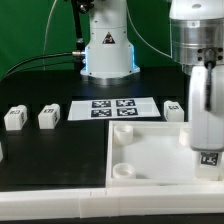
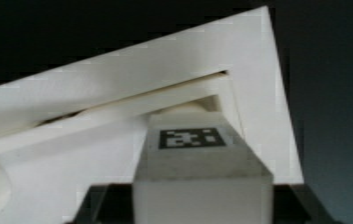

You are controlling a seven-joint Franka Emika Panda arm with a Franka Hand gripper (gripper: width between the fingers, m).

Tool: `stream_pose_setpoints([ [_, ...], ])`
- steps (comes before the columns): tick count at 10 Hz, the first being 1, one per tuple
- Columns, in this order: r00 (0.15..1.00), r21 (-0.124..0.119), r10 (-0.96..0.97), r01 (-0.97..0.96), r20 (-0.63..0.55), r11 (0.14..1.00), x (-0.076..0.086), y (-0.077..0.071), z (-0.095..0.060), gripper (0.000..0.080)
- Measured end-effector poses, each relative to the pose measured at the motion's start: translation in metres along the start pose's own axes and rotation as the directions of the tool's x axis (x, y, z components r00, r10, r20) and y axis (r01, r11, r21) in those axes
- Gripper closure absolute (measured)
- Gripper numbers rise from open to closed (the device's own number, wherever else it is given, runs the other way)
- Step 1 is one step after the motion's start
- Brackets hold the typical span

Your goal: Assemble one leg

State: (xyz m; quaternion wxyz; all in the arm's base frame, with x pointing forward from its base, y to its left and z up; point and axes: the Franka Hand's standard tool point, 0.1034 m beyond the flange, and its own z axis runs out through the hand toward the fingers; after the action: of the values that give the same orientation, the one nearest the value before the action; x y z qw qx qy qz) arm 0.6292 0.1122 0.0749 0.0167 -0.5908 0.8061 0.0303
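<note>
Left of the big white panel on the bench, two spare posts stand apart; behind it lies the marker board. At the panel's right edge, the end effector is clamped on the leg, held upright above the panel. If the leg tilts or misses its corner socket, it could jam or slip.

Open table beside two spare legs.
</note>
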Motion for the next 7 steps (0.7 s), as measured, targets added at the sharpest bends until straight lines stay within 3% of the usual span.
stream_pose_setpoints([
  [2, 1.000, 0.000, -0.025, 0.025, 0.000, 1.000, -0.0003, 0.0002, 0.0000, 0.0507],
  [3, 1.000, -0.003, -0.026, 0.026, 0.002, 1.000, -0.0008, 0.0014, 0.0010, 0.0434],
  [4, 1.000, -0.003, -0.027, 0.027, 0.003, 1.000, -0.0010, 0.0014, 0.0010, 0.0434],
  [5, 1.000, -0.003, -0.031, 0.031, 0.003, 1.000, -0.0012, 0.0016, 0.0011, 0.0242],
  [6, 0.999, -0.003, -0.034, 0.034, 0.003, 0.999, -0.0014, 0.0017, 0.0012, 0.0168],
  [7, 0.999, -0.003, -0.035, 0.035, 0.003, 0.999, -0.0015, 0.0017, 0.0012, 0.0168],
])
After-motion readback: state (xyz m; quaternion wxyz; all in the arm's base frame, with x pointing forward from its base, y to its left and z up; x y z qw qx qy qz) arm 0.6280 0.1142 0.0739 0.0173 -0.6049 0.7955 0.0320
